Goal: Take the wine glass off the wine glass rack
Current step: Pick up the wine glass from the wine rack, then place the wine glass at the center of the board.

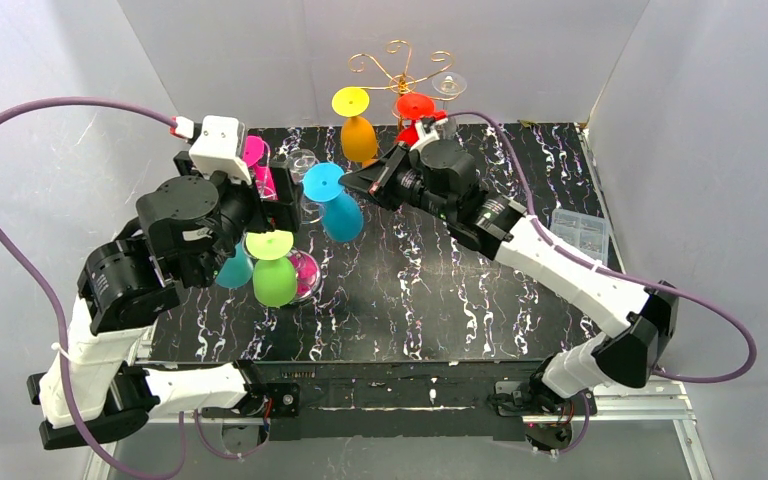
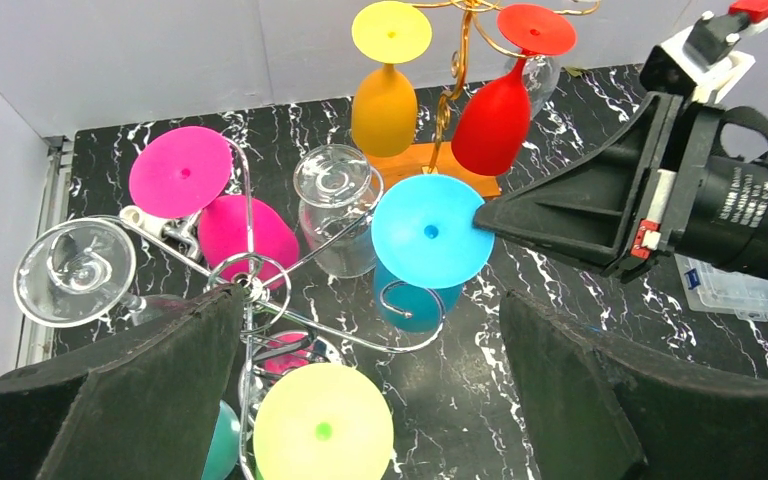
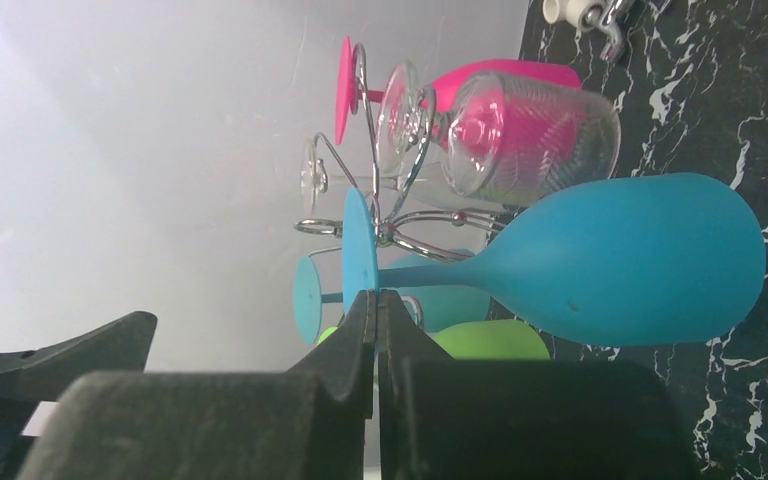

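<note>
The right gripper (image 3: pixel 375 300) is touching, with closed fingertips, the foot rim of the blue wine glass (image 3: pixel 610 260), which is lifted off the wire rack (image 2: pixel 250 285) directly ahead; the left gripper (image 2: pixel 370 330) is hovering wide open.

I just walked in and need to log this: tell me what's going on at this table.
The right gripper, jaws shut, has its tips against the round foot of the opaque blue wine glass, which hangs upside down from the gripper, clear of the silver wire rack. It pinches the foot. The left gripper hangs wide open above the same rack, holding nothing. The blue glass is already off the rack.
</note>
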Robot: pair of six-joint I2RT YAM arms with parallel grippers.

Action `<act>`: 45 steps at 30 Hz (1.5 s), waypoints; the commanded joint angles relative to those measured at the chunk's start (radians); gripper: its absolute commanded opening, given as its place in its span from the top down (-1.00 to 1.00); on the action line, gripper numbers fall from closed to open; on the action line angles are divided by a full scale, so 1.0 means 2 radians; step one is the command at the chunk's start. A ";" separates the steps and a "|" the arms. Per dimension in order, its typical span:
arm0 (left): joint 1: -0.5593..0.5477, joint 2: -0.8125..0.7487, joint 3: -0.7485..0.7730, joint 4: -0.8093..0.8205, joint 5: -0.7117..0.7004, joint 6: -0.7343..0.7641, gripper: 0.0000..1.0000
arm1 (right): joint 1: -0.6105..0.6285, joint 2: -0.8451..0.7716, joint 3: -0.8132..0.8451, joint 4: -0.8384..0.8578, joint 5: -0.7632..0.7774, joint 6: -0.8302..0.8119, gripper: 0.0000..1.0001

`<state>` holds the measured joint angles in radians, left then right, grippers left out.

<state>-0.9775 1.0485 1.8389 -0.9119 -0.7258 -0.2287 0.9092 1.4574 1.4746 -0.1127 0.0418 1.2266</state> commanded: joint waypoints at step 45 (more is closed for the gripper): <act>0.204 0.221 0.045 0.152 0.583 -0.341 0.11 | -0.218 -0.172 -0.103 0.077 -0.193 0.059 0.97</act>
<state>-0.5770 1.4799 1.9297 -0.6586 0.3645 -0.8639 0.4816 1.1320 1.2545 -0.0612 -0.3027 1.3190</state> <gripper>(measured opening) 0.468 0.031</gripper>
